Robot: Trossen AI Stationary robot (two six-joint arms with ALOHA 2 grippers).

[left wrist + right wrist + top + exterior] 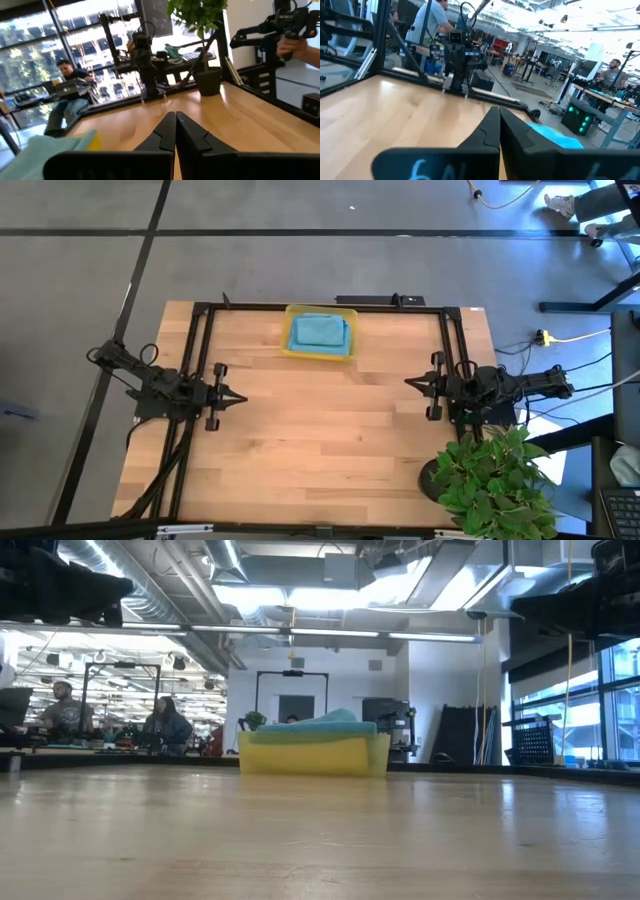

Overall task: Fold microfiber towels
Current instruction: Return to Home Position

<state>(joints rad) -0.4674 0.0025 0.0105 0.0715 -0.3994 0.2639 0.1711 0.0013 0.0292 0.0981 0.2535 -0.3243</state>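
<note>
A folded teal-blue microfiber towel (319, 330) lies on top inside a yellow plastic tray (292, 351) at the table's far middle; in the low view the towel (318, 723) shows above the tray's wall (314, 753). The towel's edge also shows in the left wrist view (45, 147) and the right wrist view (555, 136). My left gripper (241, 397) hovers at the table's left side, shut, fingers pointing level toward the right. My right gripper (409, 383) hovers at the right side, shut, pointing toward the left. Both hold nothing.
A potted green plant (490, 475) stands at the table's near right corner, just beside my right arm. A black metal frame (320, 306) runs along the table's far, left and right edges. The bare wooden tabletop (320, 440) lies between the grippers.
</note>
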